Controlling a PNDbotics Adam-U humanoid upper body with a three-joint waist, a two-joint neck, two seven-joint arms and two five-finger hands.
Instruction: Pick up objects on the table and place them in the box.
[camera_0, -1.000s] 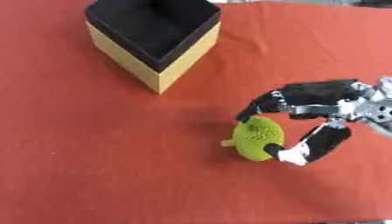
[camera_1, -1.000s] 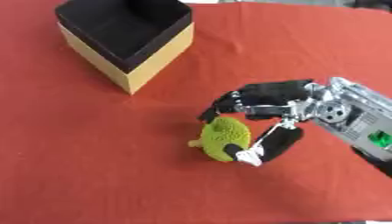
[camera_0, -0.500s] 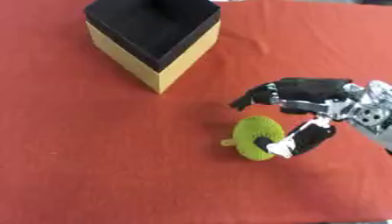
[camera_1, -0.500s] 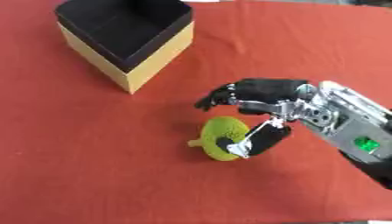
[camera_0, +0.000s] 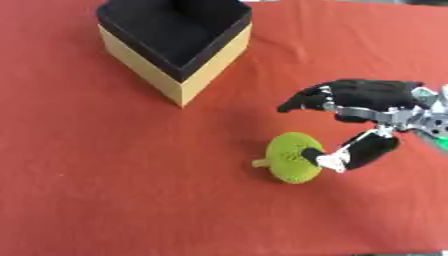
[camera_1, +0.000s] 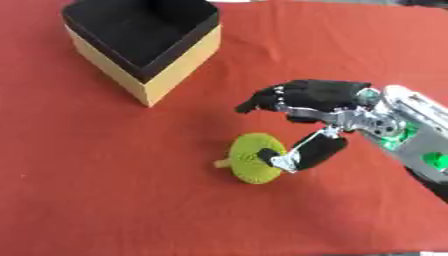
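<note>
My right hand (camera_1: 328, 107) reaches in from the right over a round, yellow-green knobbly object (camera_0: 292, 157) lying on the red tablecloth (camera_0: 105, 190); a short tan stub projects from its left side. My thumb tip touches its right face, while my fingers arch apart above it. The box (camera_0: 179, 42), tan-walled with a black rim and black interior, stands open at upper left, one corner turned toward the object, well apart from it.

box (camera_0: 188, 75): tan outside, black inside | knobbly object (camera_0: 290, 157): lime green | tablecloth (camera_0: 105, 190): red-orange
</note>
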